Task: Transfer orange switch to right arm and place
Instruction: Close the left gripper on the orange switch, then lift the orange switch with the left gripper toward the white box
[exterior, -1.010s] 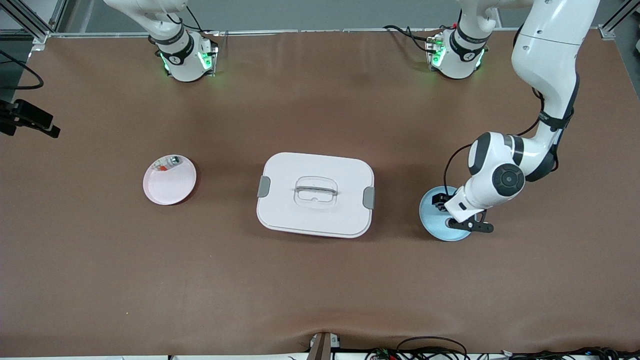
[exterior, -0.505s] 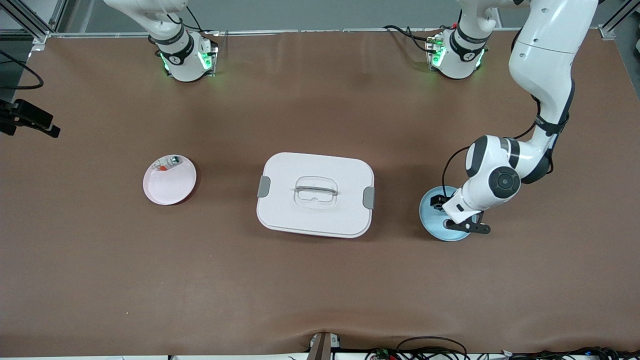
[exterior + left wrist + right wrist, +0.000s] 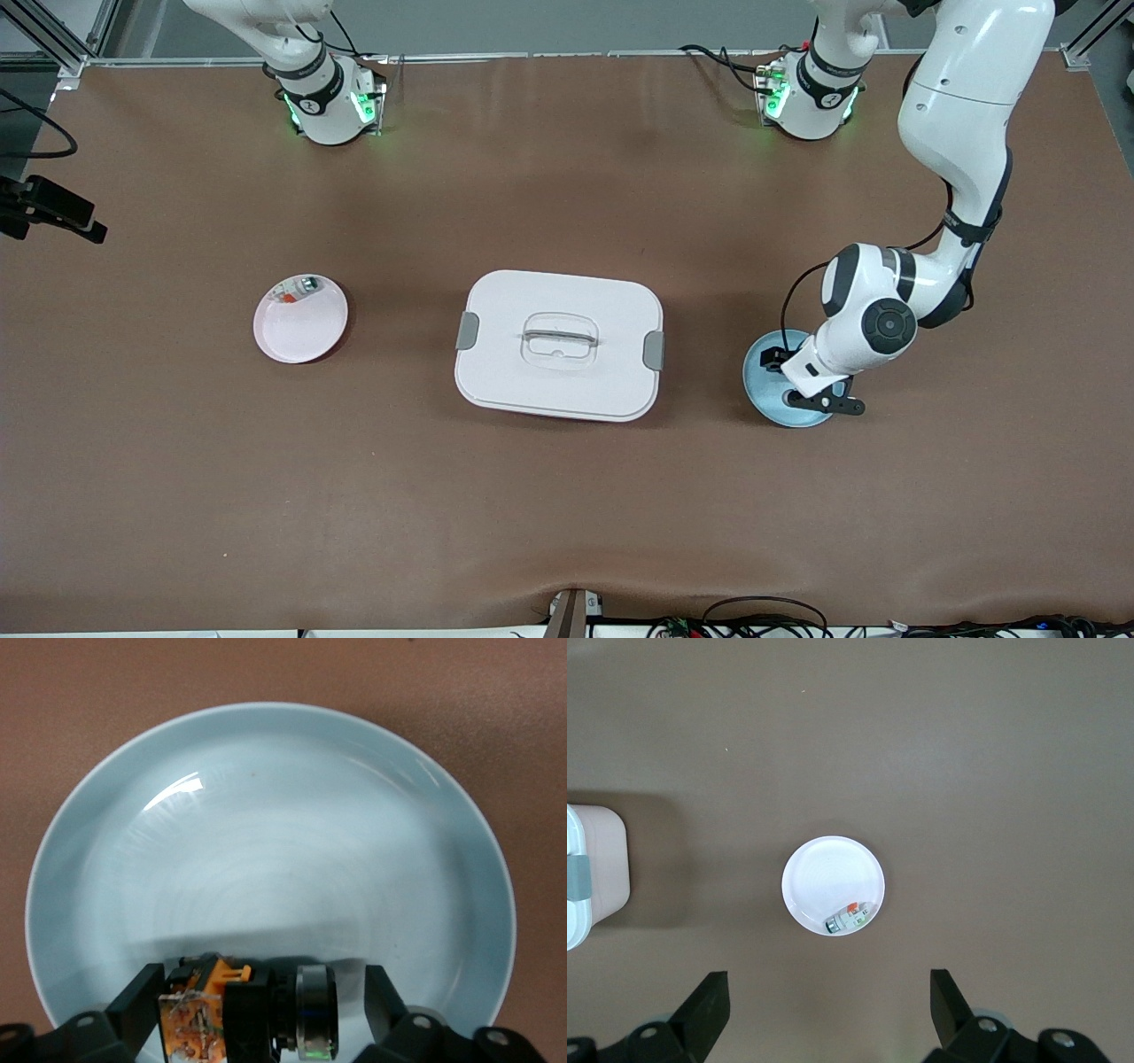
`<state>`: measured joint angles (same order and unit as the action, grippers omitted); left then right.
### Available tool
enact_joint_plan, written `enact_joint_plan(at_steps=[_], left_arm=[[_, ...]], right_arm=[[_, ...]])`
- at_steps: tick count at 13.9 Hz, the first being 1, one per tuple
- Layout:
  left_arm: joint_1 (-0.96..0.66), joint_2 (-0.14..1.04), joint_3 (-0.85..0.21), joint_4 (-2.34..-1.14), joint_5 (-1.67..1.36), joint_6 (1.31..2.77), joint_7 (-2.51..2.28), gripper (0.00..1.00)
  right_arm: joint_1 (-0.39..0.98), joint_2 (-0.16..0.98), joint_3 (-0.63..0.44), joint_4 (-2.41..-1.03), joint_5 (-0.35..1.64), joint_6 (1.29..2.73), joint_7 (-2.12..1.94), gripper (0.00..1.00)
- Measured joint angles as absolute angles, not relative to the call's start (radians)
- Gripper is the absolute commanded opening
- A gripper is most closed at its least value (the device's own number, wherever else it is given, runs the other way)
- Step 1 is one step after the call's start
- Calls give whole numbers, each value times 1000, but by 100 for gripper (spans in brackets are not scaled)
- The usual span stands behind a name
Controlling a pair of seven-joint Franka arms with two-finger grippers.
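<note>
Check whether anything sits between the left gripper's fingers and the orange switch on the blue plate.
Nothing visible does. The left gripper is down in the blue plate, its fingers straddling the orange switch, one on each side, with only small gaps. The plate holds nothing else.

Brown table (image 3: pixel 567 514): two plates (image 3: pixel 301 330), lidded box (image 3: pixel 558 344).

My left gripper (image 3: pixel 257 1010) has black fingers. Between them sits the orange switch (image 3: pixel 248 1014): black body, orange end, a greenish-silver ring, and what may be tan marks on the orange. The plate (image 3: pixel 266 815) under it is pale blue. The table (image 3: pixel 567 496) is brown. The lidded box (image 3: pixel 559 344) is white with grey clips. The other plate (image 3: pixel 301 319) is pinkish white, holding a whitish piece (image 3: pixel 850 920) with red and green marks.
</note>
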<state>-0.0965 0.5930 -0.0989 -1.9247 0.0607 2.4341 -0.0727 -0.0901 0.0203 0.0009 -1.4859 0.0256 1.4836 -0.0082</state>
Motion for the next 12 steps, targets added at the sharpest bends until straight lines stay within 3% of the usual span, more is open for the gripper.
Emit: enact_joint_plan(at_steps=[2,3,12], left_arm=[[-96,593,-99,-1924,61,2436,-73,44],[-96,593,-99,-1924,61,2436,-73,38],[-96,590,-99,-1919,61,2416,-77,35]], right_arm=[[-90,20,0,-1486,26,1484,-8,100],[-91,20,0,-1486,26,1484,-8,100],[-104,21,-4,-1487,33,1488,-8,100]])
